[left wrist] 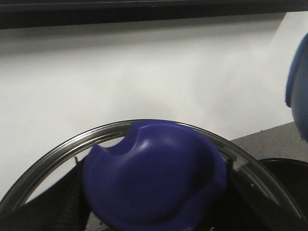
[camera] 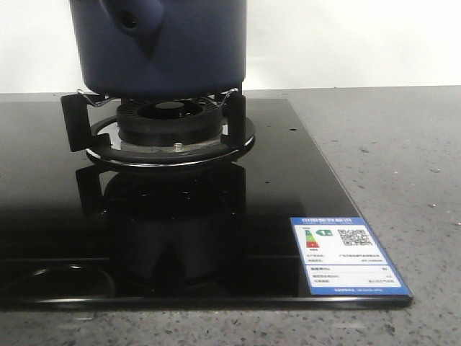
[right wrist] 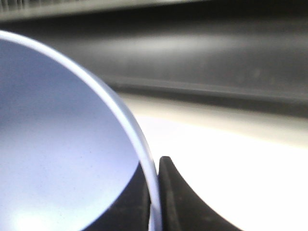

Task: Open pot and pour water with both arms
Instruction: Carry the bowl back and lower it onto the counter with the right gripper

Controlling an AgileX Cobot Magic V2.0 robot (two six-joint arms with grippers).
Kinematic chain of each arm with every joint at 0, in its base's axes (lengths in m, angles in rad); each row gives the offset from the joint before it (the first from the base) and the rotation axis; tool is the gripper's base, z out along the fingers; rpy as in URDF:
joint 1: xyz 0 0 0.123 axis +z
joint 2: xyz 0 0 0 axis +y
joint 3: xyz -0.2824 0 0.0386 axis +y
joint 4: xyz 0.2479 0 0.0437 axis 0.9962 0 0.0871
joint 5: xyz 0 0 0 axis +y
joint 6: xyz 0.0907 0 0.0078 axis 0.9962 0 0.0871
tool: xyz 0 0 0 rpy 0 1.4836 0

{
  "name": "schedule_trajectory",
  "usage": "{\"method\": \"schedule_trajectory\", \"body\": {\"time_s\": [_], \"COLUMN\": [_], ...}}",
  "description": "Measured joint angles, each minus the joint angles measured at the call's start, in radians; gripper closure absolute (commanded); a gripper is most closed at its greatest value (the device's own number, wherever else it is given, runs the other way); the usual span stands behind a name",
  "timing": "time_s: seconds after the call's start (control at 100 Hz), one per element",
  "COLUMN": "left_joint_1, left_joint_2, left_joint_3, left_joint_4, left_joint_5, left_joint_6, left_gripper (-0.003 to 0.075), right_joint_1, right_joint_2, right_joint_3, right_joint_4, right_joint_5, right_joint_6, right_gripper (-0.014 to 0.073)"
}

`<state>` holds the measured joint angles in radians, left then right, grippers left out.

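**Pot on the burner, lid apparently already in an end effector**

Worktop (camera: 403,144) of speckled grey stone filled the front view, carrying a glossy black glass hob (camera: 216,238). On the hob's gas burner (camera: 169,126), resting on the pan supports, sat the dark navy pot (camera: 187,50), its tapered handle stub with a hole facing the camera. Its top was cut off by the frame, so whether it stood open could not be seen there.

The left wrist view showed a glass lid (left wrist: 53,156) with a blue knob (left wrist: 154,178) very close to the camera, seemingly gripped by the left end effector, its dark fingers showing closed on both sides of the knob. The right wrist view showed a pale blue bowl-like rim (right wrist: 139,144) pinched at a dark fingertip (right wrist: 171,192) of the right end effector.

Judging from this, opening seemed done or nearly so; pouring remained.
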<state>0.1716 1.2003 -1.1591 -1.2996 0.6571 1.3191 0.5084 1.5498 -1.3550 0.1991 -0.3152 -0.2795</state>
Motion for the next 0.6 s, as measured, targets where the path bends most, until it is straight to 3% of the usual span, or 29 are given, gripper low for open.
{"method": "schedule_trajectory", "body": {"time_s": [0.13, 0.34, 0.48, 0.6], "left_joint_1": [-0.058, -0.155, -0.211, -0.237], "left_joint_2": [0.000, 0.000, 0.002, 0.002], "left_joint_3": [0.000, 0.000, 0.000, 0.000], "left_joint_4": [-0.008, -0.045, -0.065, -0.070], "left_joint_5": [0.008, 0.012, 0.012, 0.012], "left_joint_6": [0.028, 0.041, 0.064, 0.073], "left_gripper": [0.0363, 0.0363, 0.0363, 0.0363], "right_joint_1": [-0.088, -0.332, -0.493, -0.595], "right_joint_2": [-0.010, -0.012, -0.014, 0.001], "right_joint_3": [-0.155, -0.351, -0.356, -0.287], "right_joint_4": [0.047, 0.083, 0.079, 0.069], "right_joint_5": [0.400, 1.018, 1.306, 1.446], "right_joint_6": [0.002, 0.008, 0.020, 0.039], "right_gripper": [0.0636, 0.0636, 0.0636, 0.0636]}}
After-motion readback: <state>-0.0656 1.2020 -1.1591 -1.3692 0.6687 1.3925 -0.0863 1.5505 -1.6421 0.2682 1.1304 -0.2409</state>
